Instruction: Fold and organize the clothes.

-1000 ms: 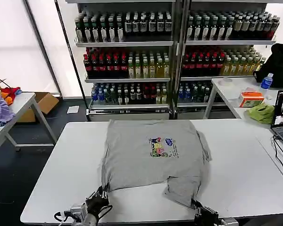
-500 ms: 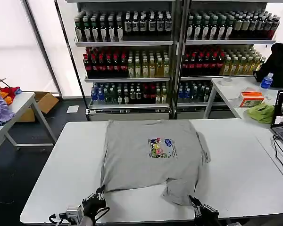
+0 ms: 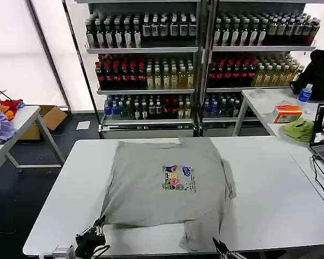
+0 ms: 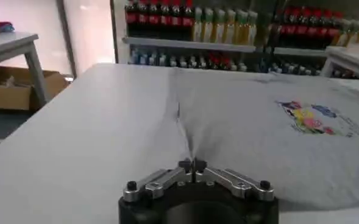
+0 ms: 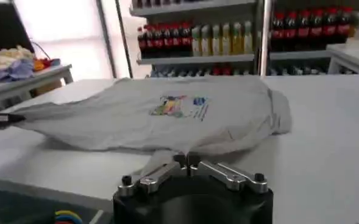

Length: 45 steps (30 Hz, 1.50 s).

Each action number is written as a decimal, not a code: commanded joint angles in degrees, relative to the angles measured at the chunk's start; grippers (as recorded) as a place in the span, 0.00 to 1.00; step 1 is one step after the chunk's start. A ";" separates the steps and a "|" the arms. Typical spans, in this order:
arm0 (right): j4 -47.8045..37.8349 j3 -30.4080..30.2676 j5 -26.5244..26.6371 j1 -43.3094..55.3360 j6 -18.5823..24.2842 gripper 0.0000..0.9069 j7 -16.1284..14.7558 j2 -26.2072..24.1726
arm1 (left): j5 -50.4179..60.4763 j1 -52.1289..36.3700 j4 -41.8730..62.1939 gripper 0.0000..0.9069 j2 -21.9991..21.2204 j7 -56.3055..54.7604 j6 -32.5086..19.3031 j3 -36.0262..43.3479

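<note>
The grey T-shirt's near edge is lifted off the white worktop (image 3: 270,199) — left claw (image 4: 192,165) and right claw (image 5: 186,160) each pinch a near hem corner.

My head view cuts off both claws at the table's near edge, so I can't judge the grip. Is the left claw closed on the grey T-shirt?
Observer: Yes, the left claw is shut, pinching the grey T-shirt at its near edge.
Operator: And the right?
Observer: The right claw is shut on the T-shirt's hem too.
Operator: Any pull showing?
Observer: A crease runs from the left claw's tips up the cloth.
</note>
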 commanded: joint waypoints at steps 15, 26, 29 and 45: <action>-13.30 -1.12 6.89 33.47 -2.95 0.00 4.05 4.14 | -8.02 -23.98 11.51 0.01 2.15 5.68 4.93 0.22; -31.43 -6.30 5.88 51.05 -8.62 0.00 4.22 4.11 | -6.79 -38.01 26.74 0.02 -0.20 9.20 0.93 2.27; -36.92 -9.12 4.86 55.31 -10.36 0.47 3.54 4.09 | -4.60 -40.12 30.56 0.87 -1.58 9.98 0.33 3.11; -36.84 -12.09 5.01 61.54 -16.69 1.00 3.70 6.10 | -2.49 -35.63 29.38 1.00 -1.46 8.99 1.23 -1.30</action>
